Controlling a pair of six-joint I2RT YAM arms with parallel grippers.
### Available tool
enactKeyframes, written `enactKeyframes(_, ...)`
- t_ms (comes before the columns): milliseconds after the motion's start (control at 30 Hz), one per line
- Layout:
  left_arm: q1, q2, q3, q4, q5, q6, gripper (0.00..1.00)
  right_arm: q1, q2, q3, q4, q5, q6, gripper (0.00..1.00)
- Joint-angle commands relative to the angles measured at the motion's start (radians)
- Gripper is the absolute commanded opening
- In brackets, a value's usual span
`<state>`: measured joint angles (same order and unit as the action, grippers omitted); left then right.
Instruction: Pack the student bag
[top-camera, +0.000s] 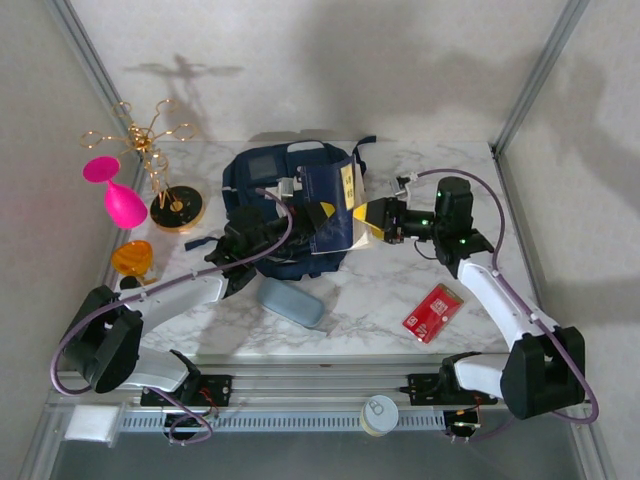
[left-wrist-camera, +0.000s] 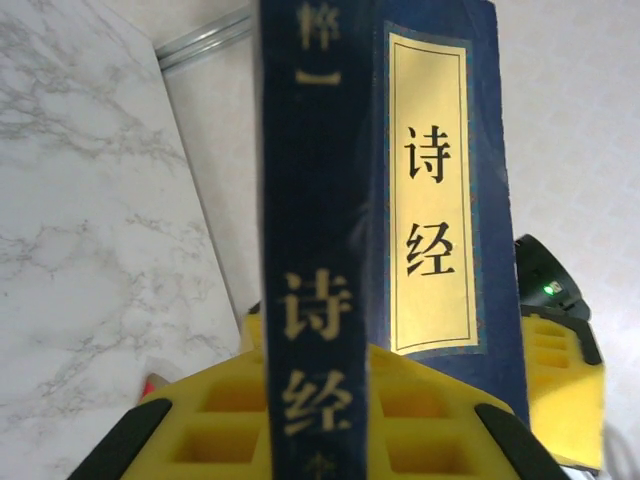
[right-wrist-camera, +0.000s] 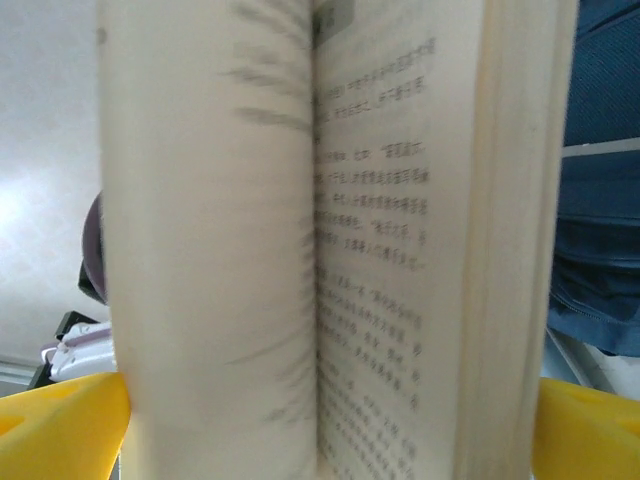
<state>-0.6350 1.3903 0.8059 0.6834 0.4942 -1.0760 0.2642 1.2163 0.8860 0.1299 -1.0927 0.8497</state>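
Left pincer (left-wrist-camera: 322, 425) clamps navy booklet (left-wrist-camera: 430, 200) titled 诗经.

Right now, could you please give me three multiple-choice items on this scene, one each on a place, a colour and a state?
1. Where is the flat red card?
A) on the marble table, right of the large navy-blue fabric backpack
B) inside the backpack
C) on the floor

2. What colour is the title label on the navy-blue book?
A) white
B) yellow
C) red

3. How do the left jaws stand?
A) wide open and empty
B) shut on the book
C) shut on the card

Answers:
1. A, since the card lies flat on bare marble.
2. B, since the left wrist view shows a yellow panel.
3. B, since the book's spine sits pinched between the yellow jaws.
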Motion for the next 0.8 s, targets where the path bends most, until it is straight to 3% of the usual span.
enactKeyframes(0,0.006,-0.020,0.041,-0.009,-0.028,0.031,0.00,-0.011,-0.056,0.016,-0.035,0.006,-0.019,0.99)
enactKeyframes(100,0.006,-0.013,0.039,0.012,-0.014,0.011,0.00,-0.010,-0.087,0.013,-0.099,0.084,-0.055,0.99)
enactKeyframes(300,0.001,0.006,0.056,0.068,0.027,-0.020,0.00,0.018,-0.037,-0.007,-0.111,0.126,-0.055,0.99)
enactKeyframes(467,-0.008,0.014,0.043,0.171,0.049,-0.080,0.00,0.025,0.027,-0.018,-0.029,0.075,-0.018,0.98)
enactKeyframes(633,-0.008,0.004,0.055,0.052,0.000,-0.015,0.00,0.028,-0.004,-0.088,0.250,0.029,0.191,0.74)
enactKeyframes(767,-0.005,-0.007,0.055,-0.030,-0.042,0.040,0.00,0.027,-0.019,-0.098,0.221,0.034,0.174,0.50)
